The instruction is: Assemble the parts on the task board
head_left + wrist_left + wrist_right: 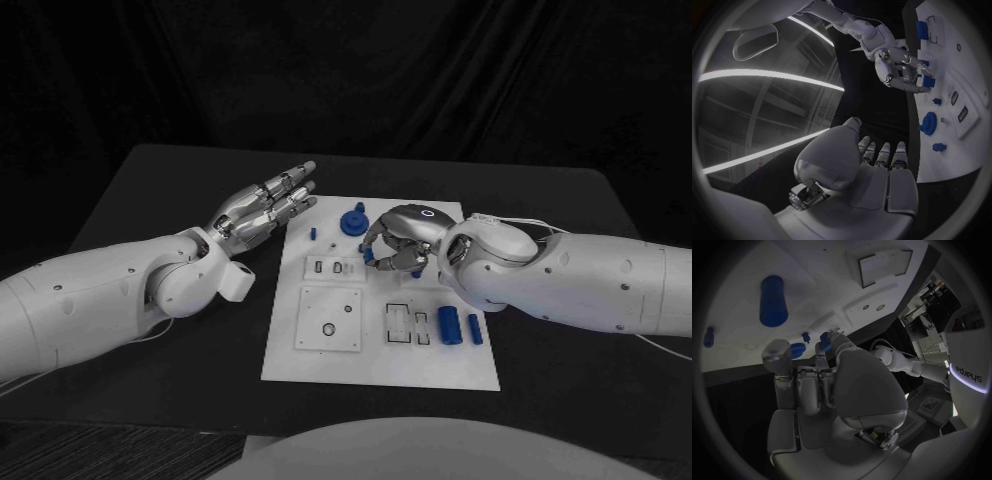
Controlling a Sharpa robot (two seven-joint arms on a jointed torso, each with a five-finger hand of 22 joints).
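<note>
Board (pixel 378 355) mid-table from my seat. Right hand (pixel 400 238) curled over its far half, pinching small blue part (pixel 398 263). Left hand (pixel 270 208) off board's left edge, fingers straight, spread, holding nothing.

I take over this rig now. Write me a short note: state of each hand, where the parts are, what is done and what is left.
Left hand: open, fingers stretched out, holds nothing, over the table left of the task board.
Right hand: over the board's middle, fingers curled around a small blue part.
Parts: blue gear on the board's far end; two blue cylinders lying loose on the near right.
Done: cannot tell which parts are seated.
Left: place the held part, then probably the cylinders.
</note>
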